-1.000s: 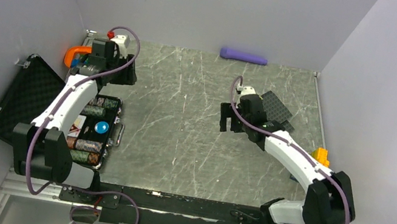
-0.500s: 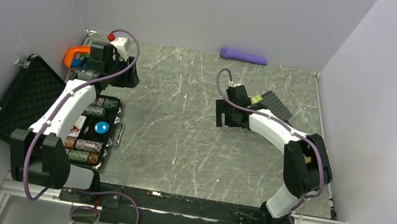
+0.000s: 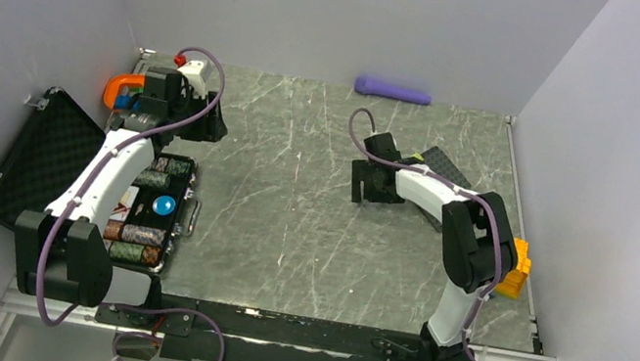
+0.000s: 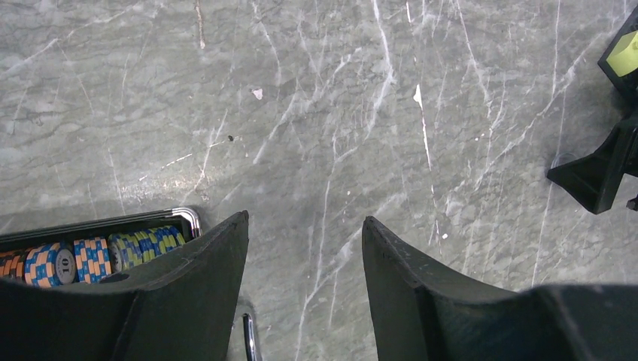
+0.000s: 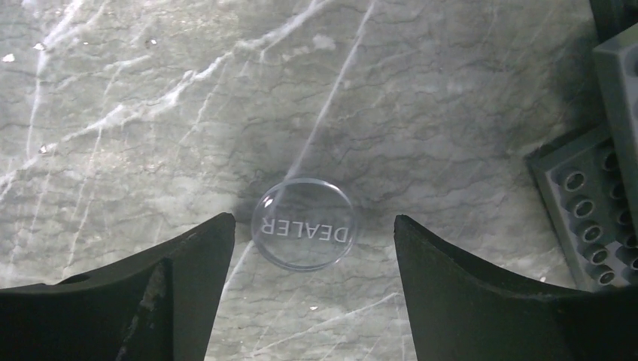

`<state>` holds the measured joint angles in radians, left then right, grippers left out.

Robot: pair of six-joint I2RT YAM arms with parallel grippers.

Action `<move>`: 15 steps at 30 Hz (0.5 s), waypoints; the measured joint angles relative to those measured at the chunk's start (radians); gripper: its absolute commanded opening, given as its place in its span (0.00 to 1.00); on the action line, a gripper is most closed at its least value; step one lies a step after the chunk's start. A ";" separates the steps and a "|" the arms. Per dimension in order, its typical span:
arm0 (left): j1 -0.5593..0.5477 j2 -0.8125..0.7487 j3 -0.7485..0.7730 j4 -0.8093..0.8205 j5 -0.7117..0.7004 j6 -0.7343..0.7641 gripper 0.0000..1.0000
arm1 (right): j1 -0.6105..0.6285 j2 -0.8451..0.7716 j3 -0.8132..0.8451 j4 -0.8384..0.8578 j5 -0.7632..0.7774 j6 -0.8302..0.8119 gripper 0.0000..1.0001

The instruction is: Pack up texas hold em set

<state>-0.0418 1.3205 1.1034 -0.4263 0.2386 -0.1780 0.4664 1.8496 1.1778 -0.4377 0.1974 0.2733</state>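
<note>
The step in hand appears to be collecting the clear round plastic disc lettered "DEALER" (image 5: 303, 224). It is lying flat on the grey marbled bench (image 5: 150, 90), well apart from the black foam-lined latch case (image 3: 42, 154) standing open at the left edge. The right fingers (image 5: 188, 263) are spreading wide and hanging over the disc, one on each side of it. Whether their tips are touching the bench I cannot tell. A grey studded building plate (image 5: 594, 188) is sitting near one finger.

The next move is probably calling for a short descent until the tips are straddling the rim, then a gentle squeeze. The disc looks thin and slick, so it may skid or pop free. After that it is needing a carry across the bench to the case, where a round blue disc (image 3: 163, 206) is already sitting.

The right arm is folding sharply, with its elbow raised over its base, its forearm reaching towards the middle of the bench and its wrist pitching down. The left arm is stretching forward alongside the case. The left fingers (image 4: 188, 301) are spread and holding nothing, hovering over bare bench just past the case's far corner, where blue-and-yellow and orange striped chip stacks (image 4: 90, 256) are showing. An orange curved toy (image 3: 124, 86) is lying close by that wrist.
</note>
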 measured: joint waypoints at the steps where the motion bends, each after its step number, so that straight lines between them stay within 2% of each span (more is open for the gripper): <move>1: 0.000 -0.001 0.000 0.000 0.000 0.000 0.61 | -0.003 0.001 0.000 -0.002 -0.002 0.000 0.79; 8: 0.000 -0.002 0.000 0.001 0.011 -0.003 0.61 | -0.012 0.012 0.000 -0.002 -0.034 0.001 0.75; 15: 0.000 -0.002 0.000 0.001 0.024 -0.004 0.61 | -0.011 0.012 -0.003 -0.002 -0.057 0.009 0.62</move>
<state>-0.0418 1.3186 1.1034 -0.4252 0.2623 -0.1818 0.4549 1.8618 1.1751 -0.4397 0.1406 0.2821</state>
